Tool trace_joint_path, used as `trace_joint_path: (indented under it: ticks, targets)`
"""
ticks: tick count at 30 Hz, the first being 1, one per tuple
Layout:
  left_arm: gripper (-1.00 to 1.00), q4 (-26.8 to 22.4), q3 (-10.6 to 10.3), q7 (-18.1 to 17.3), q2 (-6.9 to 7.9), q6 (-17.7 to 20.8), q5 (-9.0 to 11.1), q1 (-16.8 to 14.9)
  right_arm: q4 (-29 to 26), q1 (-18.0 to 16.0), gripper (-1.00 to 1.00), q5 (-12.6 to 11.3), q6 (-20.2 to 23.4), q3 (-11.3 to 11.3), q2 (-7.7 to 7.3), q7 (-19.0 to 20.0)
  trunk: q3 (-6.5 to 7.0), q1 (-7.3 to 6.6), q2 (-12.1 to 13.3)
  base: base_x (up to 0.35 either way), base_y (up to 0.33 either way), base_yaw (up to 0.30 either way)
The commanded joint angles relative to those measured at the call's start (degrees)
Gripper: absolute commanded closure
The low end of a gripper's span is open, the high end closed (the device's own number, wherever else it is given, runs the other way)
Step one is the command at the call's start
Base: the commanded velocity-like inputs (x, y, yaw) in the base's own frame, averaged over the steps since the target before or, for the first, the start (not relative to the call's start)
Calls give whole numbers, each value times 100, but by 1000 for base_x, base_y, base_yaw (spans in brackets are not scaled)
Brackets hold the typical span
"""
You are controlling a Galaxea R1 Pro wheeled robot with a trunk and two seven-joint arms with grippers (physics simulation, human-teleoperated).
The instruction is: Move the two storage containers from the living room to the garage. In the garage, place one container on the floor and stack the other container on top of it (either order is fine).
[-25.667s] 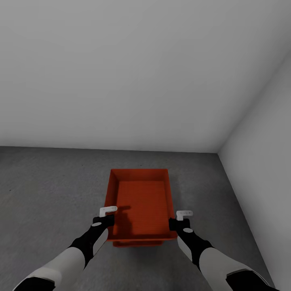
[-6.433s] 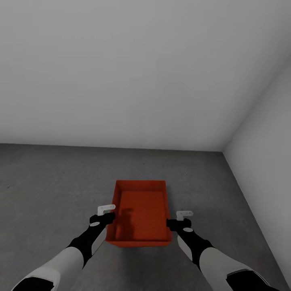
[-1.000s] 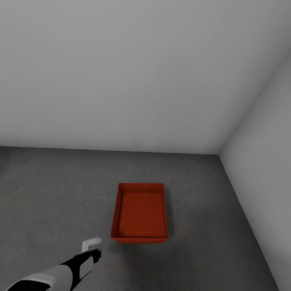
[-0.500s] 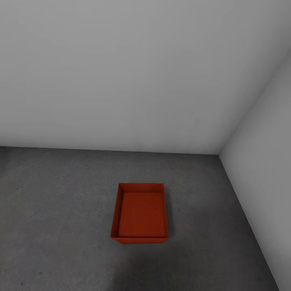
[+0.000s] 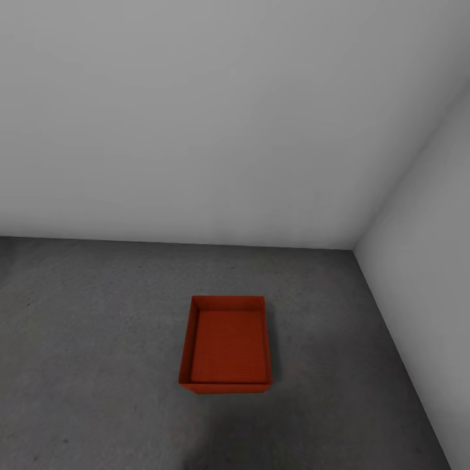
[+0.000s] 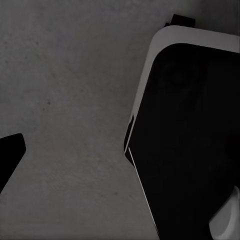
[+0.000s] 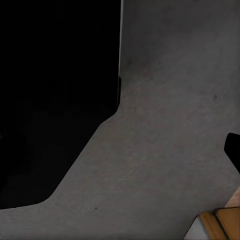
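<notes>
Two orange-red storage containers stand stacked on the garage's dark grey concrete floor (image 5: 98,339), near the right-hand corner. The upper container (image 5: 228,343) is open-topped and empty. Of the lower container (image 5: 225,388) I see just a thin strip under the near edge. No arm touches them. In the left wrist view my left gripper (image 6: 120,160) hangs open over bare floor, one dark fingertip (image 6: 11,150) at the picture's edge. In the right wrist view my right gripper (image 7: 120,150) is likewise open, with one fingertip (image 7: 233,149) at the edge.
White walls meet in a corner (image 5: 353,248) behind and to the right of the stack. My own black, white-rimmed body (image 6: 190,135) fills part of each wrist view. A tan wooden piece (image 7: 220,225) lies at one corner of the right wrist view.
My left arm, still low at the left a good while ago, has dropped out of the head view. The stacked containers have not moved.
</notes>
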Motion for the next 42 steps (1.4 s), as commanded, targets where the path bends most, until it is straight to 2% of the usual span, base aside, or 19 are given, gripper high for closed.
trace_joint_path:
  ticks: [1, 16, 23, 28, 42]
  targets:
    - [-100, -1, -49, 20, -2, 5, 46, -3, 19, -7, -100, -60, -37, 48, 2, -10, -8, 3, -9, 0, 0, 0]
    - [-100, 7, -49, 21, -22, 73, 68, 6, 19, -8, -100, -59, -12, 48, 8, -9, 4, 3, -9, 0, 0, 0]
    - [-100, 7, -52, 15, -27, 28, 35, 295, 19, 29, -100, -50, -42, 55, 9, -8, 59, 3, -9, 0, 0, 0]
    - [-100, 8, -49, 14, -13, 15, 36, 388, 19, 53, -100, -44, -70, 57, 11, -1, 103, 3, -9, 0, 0, 0]
    - [-100, -2, -57, 28, 11, 20, 61, 397, 19, 55, -100, -35, -89, 57, 10, 0, 228, 3, -9, 0, 0, 0]
